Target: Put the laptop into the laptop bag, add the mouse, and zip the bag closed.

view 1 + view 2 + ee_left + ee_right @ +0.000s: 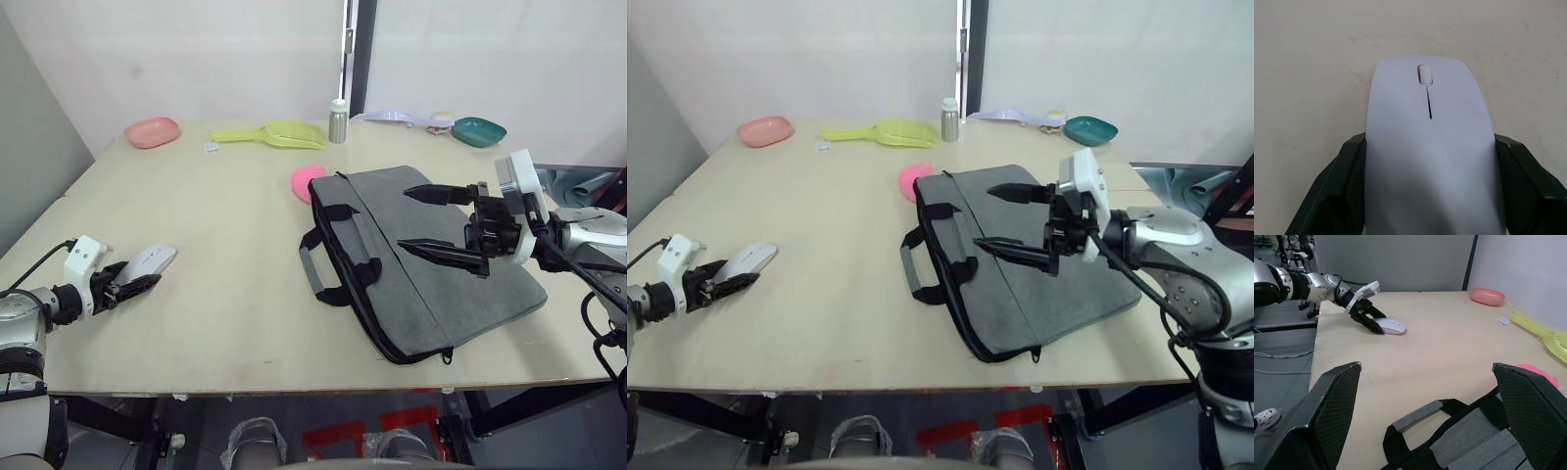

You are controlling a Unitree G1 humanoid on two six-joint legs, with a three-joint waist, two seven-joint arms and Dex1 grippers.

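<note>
Tabletop point(225, 313): left pincer point(140, 282) grips mouse point(147, 259) rear; right pincer point(419, 217) wide.

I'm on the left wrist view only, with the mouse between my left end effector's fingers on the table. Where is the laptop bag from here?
Observer: The laptop bag lies flat on the table, off to the robot's right of the mouse and apart from it. Its handles face the mouse.
Operator: What's the right arm doing?
Observer: The right end effector is open, over the bag's grey top.
Operator: Anything near the bag?
Observer: A pink rounded object sits beside its far corner.
</note>
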